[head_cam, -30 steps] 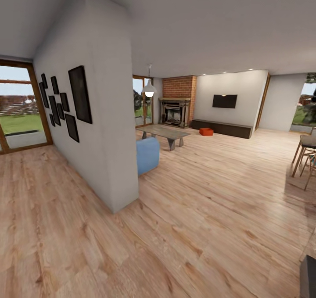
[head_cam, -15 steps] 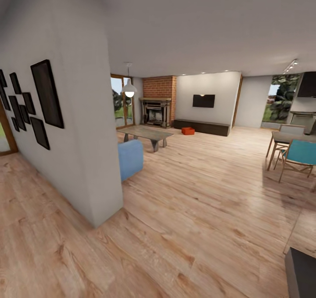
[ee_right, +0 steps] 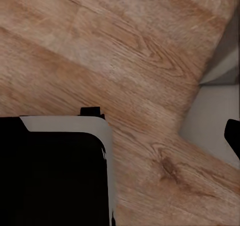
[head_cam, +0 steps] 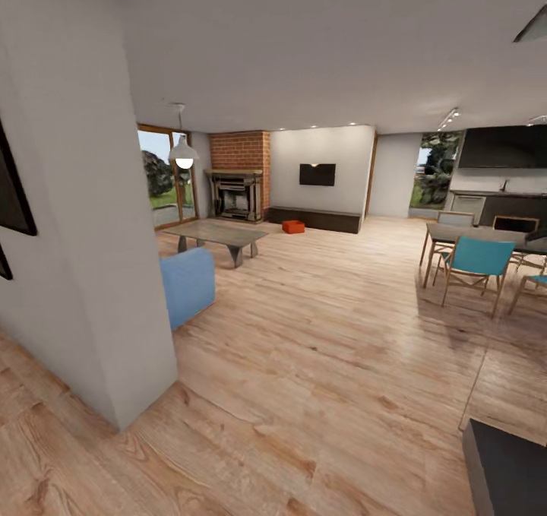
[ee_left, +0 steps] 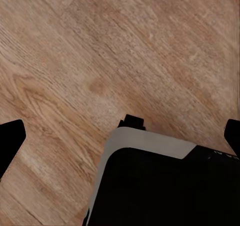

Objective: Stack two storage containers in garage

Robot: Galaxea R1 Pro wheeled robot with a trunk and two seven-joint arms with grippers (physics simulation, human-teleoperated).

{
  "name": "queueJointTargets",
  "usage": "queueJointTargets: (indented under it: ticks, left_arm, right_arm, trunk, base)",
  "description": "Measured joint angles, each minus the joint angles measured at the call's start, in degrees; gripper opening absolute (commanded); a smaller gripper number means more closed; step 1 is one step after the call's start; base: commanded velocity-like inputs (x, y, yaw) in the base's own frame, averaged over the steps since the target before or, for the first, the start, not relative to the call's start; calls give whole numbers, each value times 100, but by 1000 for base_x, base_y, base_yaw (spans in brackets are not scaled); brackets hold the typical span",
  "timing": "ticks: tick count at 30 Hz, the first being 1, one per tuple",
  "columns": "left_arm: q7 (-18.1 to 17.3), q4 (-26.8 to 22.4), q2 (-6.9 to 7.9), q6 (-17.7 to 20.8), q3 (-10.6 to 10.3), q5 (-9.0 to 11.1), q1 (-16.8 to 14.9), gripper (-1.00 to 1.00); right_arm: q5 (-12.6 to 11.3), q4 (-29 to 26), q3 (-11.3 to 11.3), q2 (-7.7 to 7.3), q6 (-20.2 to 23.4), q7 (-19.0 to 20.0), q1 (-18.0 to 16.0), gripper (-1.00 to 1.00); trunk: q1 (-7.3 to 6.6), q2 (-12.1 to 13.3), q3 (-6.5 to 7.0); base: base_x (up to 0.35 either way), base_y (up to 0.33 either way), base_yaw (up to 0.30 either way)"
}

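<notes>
Near frame centre, far across the living room [head_cam: 319,311], one orange-red storage container [head_cam: 293,227] sat on the plank floor before a dark low cabinet [head_cam: 315,219]. Open floor ran toward it. White wall corner [head_cam: 99,273], blue sofa [head_cam: 186,284] and coffee table [head_cam: 216,235] stood left; dining chairs [head_cam: 475,261] right. Finger spread: cannot tell, either arm.

Storage container [head_cam: 293,227]: orange-red, plain. Plank floor [head_cam: 327,333]: light wood grain. Sofa [head_cam: 186,284]: blue. Fireplace surround [head_cam: 240,150]: red brick. Chair [head_cam: 477,259]: teal. Wall [head_cam: 83,220]: white.
</notes>
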Motion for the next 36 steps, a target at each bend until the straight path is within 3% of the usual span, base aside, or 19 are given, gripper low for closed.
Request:
queueJointTargets:
  ticks: [9, 36]
  left_arm:
    - [-1, 0, -10, 4, 0, 2, 0, 100]
    - [-1, -1, -13, 12, 0, -2, 2, 100]
  right_arm:
    - [0, 0, 3, 0, 1, 8, -4, 100]
    - [6, 0, 4, 0, 2, 17, -3, 100]
  trunk:
    - [0, 0, 0]
    - [0, 0, 4]
  base:
    - [322, 0, -249]
    - [322, 0, -3]
